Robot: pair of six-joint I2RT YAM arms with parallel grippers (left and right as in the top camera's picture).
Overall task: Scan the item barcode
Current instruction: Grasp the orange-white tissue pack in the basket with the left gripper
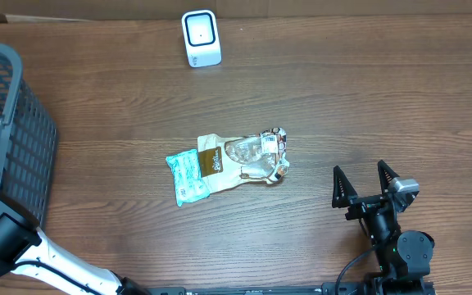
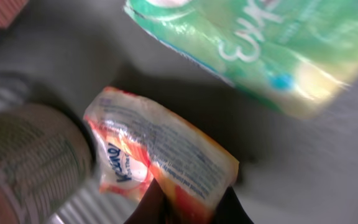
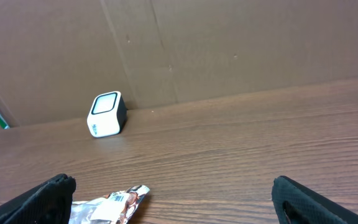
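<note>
Left pincer [image 2: 188, 202] clamped tight on one orange-white packet [image 2: 160, 155]; one can [image 2: 27, 162] at 9 o'clock, one green pouch [image 2: 260, 43] at 1. Right pincer [image 1: 359, 168] wide open, empty. One scanner [image 1: 200, 38] at 12 on desk [image 1: 367, 90]; two bags [image 1: 228, 162] mid-desk; one basket [image 1: 6, 115] at 9.

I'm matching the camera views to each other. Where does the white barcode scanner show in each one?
Overhead: the scanner stands at the top edge, left of centre.
Left wrist: not in it.
Right wrist: scanner left of centre, by the cardboard wall.
Shared landmark: the crumpled foil packet, central overhead and bottom left in right wrist.
</note>
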